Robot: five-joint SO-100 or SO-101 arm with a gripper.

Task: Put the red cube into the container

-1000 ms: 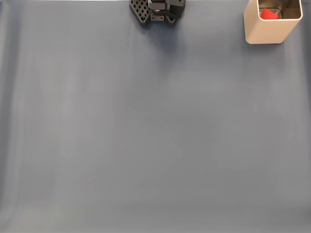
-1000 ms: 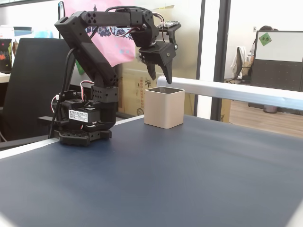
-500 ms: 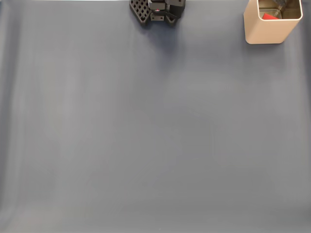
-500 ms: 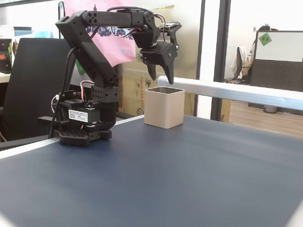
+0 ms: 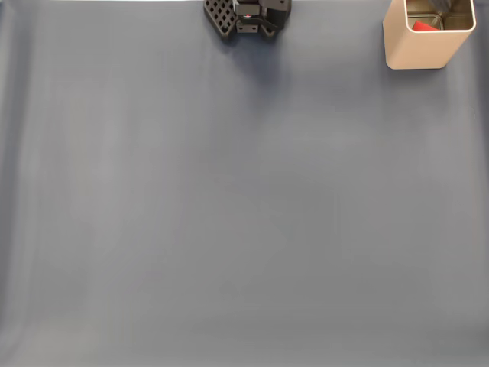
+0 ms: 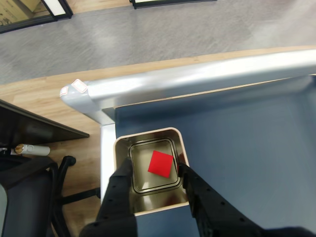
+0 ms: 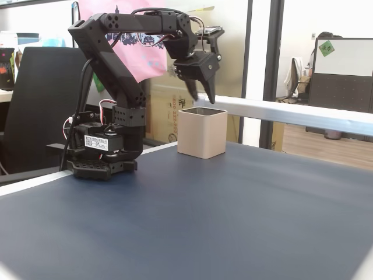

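Since a moment ago we see the gripper (image 7: 201, 92) keep about the same height above the tin (image 7: 201, 132), with its tips still clear of the rim; the tin itself has not shifted. In the side-on fixed view the black arm (image 7: 111, 55) reaches from its base (image 7: 99, 153) out over the tin, the gripper pointing down just above the opening.

In the wrist view we look straight down between the two black fingers (image 6: 120, 182), which stand apart with nothing between them, so the gripper (image 6: 154, 174) is open and empty. Below it the red cube (image 6: 161, 164) lies flat on the shiny bottom of the tin (image 6: 121, 144), roughly in the middle.

In the fixed view from above, the tin (image 5: 416, 47) stands near the top right corner of the dark blue table (image 5: 229, 214), and a slice of the red cube (image 5: 422, 26) shows inside it. The arm's base (image 5: 246, 17) sits at the top edge, well apart from the tin.
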